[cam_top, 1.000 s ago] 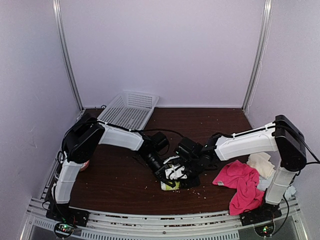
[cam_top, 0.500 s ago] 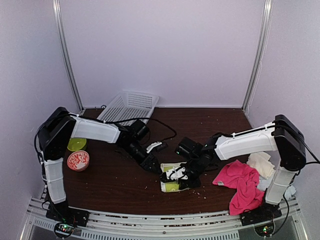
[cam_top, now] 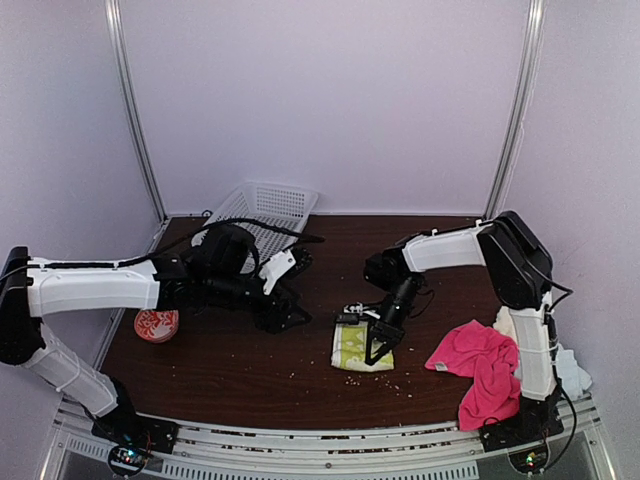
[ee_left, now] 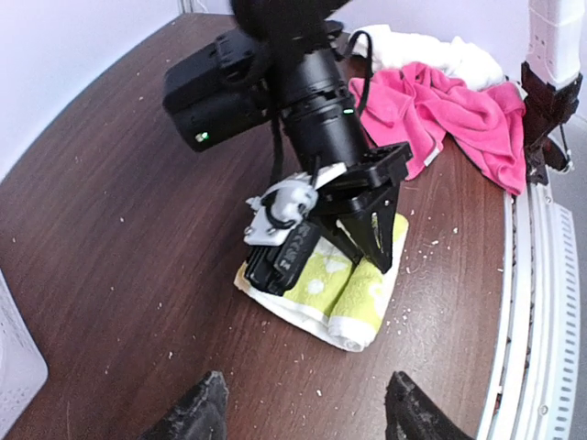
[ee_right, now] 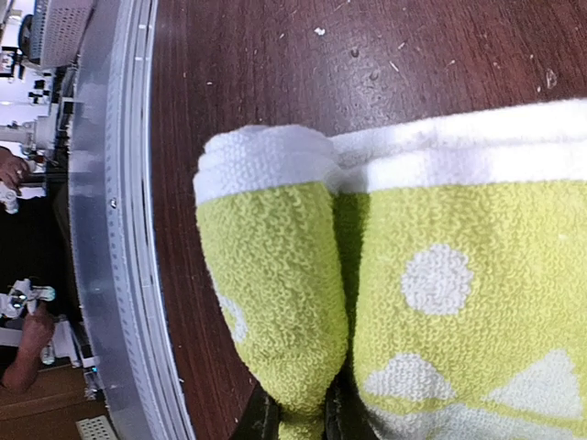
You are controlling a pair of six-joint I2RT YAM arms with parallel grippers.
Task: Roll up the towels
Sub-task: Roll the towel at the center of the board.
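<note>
- The lime-yellow towel (cam_top: pixel 352 348) lies on the table (cam_top: pixel 240 370), a little right of centre and near the front edge. We see it only partly rolled.
- The rolled part (ee_right: pixel 271 275) is a tight tube along the towel's front side. Its long axis runs roughly left to right, and the patterned flat part spreads from it toward the back of the table.
- The right gripper (cam_top: pixel 378 345) comes down on that tube from above. Its wrist view shows the two fingers closed on the tube's narrow end, with the cloth squeezed between them.
- We judge that the roll has to travel toward the back, across its own axis, over the flat part. The right gripper sits on the correct side for that.
- The left gripper (ee_left: pixel 307 417) has its fingers spread wide and holds nothing. It points at the towel from the left but is well apart from it, so the right arm is clearly the nearer one.
- The hot-pink towel (cam_top: pixel 478 362) lies in a loose heap to the right, near the right arm's base, not rolled and apart from the lime-yellow one.
</note>
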